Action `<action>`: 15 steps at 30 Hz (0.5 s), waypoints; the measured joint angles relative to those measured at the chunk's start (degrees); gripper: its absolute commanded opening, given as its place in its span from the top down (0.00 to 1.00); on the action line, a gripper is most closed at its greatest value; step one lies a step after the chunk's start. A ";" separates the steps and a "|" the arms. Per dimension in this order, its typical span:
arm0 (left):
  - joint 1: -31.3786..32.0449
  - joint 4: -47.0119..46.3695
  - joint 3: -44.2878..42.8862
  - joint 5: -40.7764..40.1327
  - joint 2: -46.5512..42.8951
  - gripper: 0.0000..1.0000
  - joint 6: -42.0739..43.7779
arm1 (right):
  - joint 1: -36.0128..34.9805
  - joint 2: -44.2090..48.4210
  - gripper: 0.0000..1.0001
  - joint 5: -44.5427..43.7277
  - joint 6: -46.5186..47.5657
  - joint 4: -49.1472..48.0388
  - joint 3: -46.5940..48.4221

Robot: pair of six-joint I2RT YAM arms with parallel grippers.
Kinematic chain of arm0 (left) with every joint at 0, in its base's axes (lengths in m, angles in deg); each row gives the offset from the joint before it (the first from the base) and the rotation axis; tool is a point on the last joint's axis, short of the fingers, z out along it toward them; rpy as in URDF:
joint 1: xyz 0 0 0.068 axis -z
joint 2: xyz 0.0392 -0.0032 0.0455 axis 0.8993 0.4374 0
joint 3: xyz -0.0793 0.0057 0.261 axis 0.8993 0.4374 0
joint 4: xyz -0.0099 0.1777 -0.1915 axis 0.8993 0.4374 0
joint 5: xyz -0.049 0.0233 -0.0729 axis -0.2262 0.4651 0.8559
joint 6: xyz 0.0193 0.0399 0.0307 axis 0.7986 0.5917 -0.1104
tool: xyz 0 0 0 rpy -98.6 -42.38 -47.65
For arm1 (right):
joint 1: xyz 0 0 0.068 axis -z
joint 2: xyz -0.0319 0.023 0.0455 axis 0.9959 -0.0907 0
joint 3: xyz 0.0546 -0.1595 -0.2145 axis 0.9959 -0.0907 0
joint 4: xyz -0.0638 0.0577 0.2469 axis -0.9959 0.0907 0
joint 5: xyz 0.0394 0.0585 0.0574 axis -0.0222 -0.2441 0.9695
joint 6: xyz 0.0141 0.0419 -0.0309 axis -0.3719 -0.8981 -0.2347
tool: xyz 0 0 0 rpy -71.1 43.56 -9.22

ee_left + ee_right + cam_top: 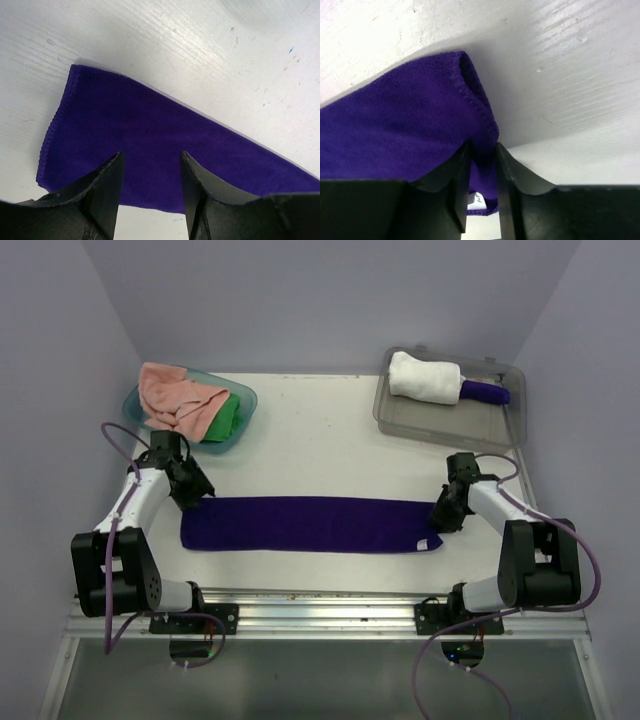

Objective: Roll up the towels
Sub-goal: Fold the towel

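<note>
Teal tub, table's far-left corner: pink towel heaped in it, green towel beside the pink one. Grey tray, table's far-right corner: rolled white towel, plus a small purple item at the roll's end, can't tell what it is.

Purple towel is a long flat strip across the table's near-middle. Left gripper is over the strip's left end, fingers spread, cloth visible between them, nothing gripped. Right gripper is at the right end, fingers pressed on the hem, that edge raised off the table.
</note>
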 measured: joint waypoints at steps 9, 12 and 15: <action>1.31 -0.70 2.47 2.67 0.00 0.49 -0.22 | 1.16 1.57 1.00 -1.29 -2.64 -0.28 -0.50; 5.77 -1.16 3.67 3.10 0.24 0.49 -1.33 | 3.17 5.88 1.00 -4.74 -2.82 1.36 -0.59; 11.89 -2.93 4.76 4.13 1.42 0.49 -2.95 | 4.11 11.47 1.00 -9.09 -2.67 3.98 0.68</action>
